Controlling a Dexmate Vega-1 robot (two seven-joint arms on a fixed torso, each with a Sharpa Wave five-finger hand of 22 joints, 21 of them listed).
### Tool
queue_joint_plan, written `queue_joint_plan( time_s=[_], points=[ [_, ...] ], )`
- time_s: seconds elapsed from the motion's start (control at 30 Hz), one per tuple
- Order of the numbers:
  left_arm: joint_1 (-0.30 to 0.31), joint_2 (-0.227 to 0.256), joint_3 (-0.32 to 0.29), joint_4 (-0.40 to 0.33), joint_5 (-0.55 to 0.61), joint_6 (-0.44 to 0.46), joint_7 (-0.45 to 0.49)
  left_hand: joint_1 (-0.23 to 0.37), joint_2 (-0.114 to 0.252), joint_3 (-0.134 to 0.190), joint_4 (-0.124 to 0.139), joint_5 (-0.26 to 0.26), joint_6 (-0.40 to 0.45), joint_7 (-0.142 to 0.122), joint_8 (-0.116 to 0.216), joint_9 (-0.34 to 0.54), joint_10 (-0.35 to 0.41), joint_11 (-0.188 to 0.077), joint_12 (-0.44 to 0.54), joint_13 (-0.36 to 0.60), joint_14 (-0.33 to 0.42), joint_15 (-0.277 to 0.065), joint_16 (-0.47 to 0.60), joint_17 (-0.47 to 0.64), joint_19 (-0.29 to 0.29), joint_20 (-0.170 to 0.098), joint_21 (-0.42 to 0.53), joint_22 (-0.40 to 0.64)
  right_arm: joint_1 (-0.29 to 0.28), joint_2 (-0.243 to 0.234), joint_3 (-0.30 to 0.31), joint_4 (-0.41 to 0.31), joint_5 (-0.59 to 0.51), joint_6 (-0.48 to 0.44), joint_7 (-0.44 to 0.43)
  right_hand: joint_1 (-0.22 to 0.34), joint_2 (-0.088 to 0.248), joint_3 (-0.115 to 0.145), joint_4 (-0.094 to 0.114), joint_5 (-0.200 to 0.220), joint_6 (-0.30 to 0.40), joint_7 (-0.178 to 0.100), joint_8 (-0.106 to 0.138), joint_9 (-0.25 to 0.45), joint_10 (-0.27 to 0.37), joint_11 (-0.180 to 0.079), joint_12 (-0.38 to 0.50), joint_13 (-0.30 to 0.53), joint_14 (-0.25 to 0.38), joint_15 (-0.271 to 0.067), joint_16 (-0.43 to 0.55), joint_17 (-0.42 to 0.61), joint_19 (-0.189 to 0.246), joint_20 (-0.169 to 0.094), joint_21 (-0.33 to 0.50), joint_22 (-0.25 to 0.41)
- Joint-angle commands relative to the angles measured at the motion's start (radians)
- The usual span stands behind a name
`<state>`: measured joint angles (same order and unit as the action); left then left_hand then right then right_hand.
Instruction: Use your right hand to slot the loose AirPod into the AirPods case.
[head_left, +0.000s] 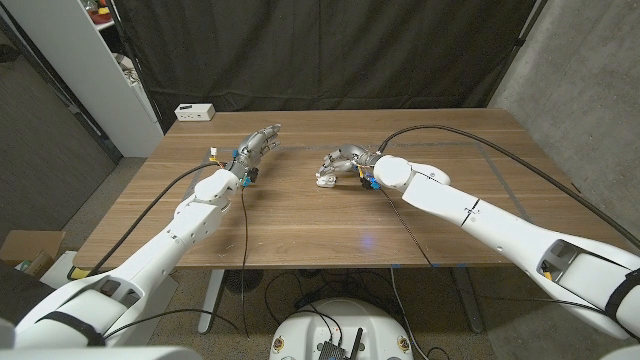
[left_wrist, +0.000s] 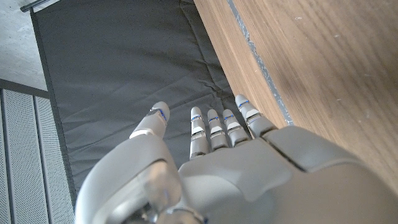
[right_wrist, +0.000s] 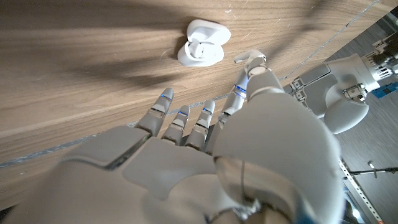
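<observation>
R hand (right_wrist: 249, 155) over AirPods case (right_wrist: 201, 45), loose AirPod (right_wrist: 247, 57) in its fingers.
Case lid open on wooden table (head_left: 300, 220); R hand's thumb and index finger pinching the AirPod. L hand (head_left: 255, 148) well apart, fingers straight, close together, empty.

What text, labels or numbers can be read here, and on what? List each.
None can be read.
White box at the table's far edge: dark marks, too small to read.
AirPods case: open, no marking shows.
Right hand and left hand: no lettering shows.
</observation>
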<state>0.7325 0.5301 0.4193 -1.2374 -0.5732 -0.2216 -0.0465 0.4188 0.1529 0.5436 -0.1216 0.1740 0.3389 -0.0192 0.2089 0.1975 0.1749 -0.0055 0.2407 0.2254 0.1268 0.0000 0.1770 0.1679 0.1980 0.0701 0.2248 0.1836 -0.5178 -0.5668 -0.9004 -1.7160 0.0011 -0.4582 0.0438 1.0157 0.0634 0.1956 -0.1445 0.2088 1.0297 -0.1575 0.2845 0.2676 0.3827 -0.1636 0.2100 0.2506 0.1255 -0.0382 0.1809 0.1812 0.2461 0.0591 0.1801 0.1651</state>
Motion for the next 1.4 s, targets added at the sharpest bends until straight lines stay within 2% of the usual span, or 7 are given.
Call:
queue_joint_plan(
  time_s=[0.03, 0.13, 0.37, 0.67, 1.4],
  points=[
    [-0.002, -0.003, 0.007, -0.008, 0.006, 0.011, 0.008, 0.008, -0.002, -0.002, -0.004, 0.003, 0.003, -0.002, -0.002, 0.004, 0.009, 0.001, 0.002, 0.005, -0.006, 0.000, 0.002, 0.002, -0.004, 0.000, -0.005, 0.003, -0.001, 0.012, -0.002, 0.065, -0.060, 0.102, 0.013, 0.000, 0.000, -0.008, 0.002, 0.005, 0.004, -0.005, -0.004, 0.002, -0.017, -0.004, -0.010, -0.001, -0.021, -0.059, -0.004, 0.001, -0.013, 0.005, -0.005, 0.004],
    [0.000, -0.002, 0.007, -0.015, 0.008, 0.013, 0.014, 0.007, -0.003, -0.002, -0.005, 0.003, 0.002, -0.002, -0.002, 0.004, 0.009, 0.000, 0.001, 0.005, -0.007, 0.000, 0.001, 0.002, -0.006, 0.001, -0.005, 0.003, -0.003, 0.016, -0.001, 0.081, -0.074, 0.120, 0.011, -0.001, 0.000, -0.009, 0.002, 0.006, 0.004, -0.008, -0.006, 0.002, -0.029, 0.003, -0.014, -0.004, -0.035, -0.053, -0.003, 0.001, -0.019, 0.008, -0.003, 0.003],
    [0.004, 0.004, 0.007, -0.039, 0.014, 0.037, 0.037, 0.007, -0.003, -0.003, -0.005, 0.003, 0.002, -0.002, -0.003, 0.004, 0.008, 0.000, 0.001, 0.005, -0.006, 0.001, 0.002, 0.002, -0.008, 0.004, -0.007, 0.003, -0.005, 0.029, 0.002, 0.119, -0.106, 0.162, 0.006, -0.002, 0.001, -0.010, 0.002, 0.009, 0.004, -0.016, -0.009, 0.002, -0.056, -0.004, -0.020, -0.009, -0.073, -0.046, -0.006, 0.000, -0.037, 0.013, -0.003, 0.003],
    [-0.005, 0.002, 0.011, -0.029, 0.014, 0.034, 0.025, 0.006, -0.003, -0.003, -0.005, 0.003, 0.003, -0.002, -0.004, 0.004, 0.008, -0.002, 0.001, 0.006, -0.007, 0.000, 0.002, 0.002, -0.012, 0.006, -0.009, 0.003, -0.001, 0.042, 0.000, 0.147, -0.128, 0.175, 0.024, -0.001, 0.004, -0.010, 0.001, 0.013, 0.004, -0.023, -0.015, 0.001, -0.076, -0.009, -0.020, -0.017, -0.137, -0.025, -0.009, -0.001, -0.077, 0.031, -0.006, 0.003],
    [-0.001, 0.014, 0.011, -0.066, 0.022, 0.064, 0.048, 0.004, -0.003, -0.004, -0.006, 0.003, 0.004, -0.003, -0.006, 0.004, 0.009, -0.001, 0.001, 0.006, -0.007, -0.002, 0.002, 0.002, -0.012, 0.006, -0.009, 0.003, -0.003, 0.067, 0.008, 0.208, -0.155, 0.209, 0.011, -0.005, 0.005, -0.012, 0.002, 0.015, 0.005, -0.030, -0.019, 0.001, -0.095, -0.008, -0.022, -0.024, -0.154, -0.043, -0.001, -0.001, -0.091, 0.027, -0.002, 0.003]
  ],
)
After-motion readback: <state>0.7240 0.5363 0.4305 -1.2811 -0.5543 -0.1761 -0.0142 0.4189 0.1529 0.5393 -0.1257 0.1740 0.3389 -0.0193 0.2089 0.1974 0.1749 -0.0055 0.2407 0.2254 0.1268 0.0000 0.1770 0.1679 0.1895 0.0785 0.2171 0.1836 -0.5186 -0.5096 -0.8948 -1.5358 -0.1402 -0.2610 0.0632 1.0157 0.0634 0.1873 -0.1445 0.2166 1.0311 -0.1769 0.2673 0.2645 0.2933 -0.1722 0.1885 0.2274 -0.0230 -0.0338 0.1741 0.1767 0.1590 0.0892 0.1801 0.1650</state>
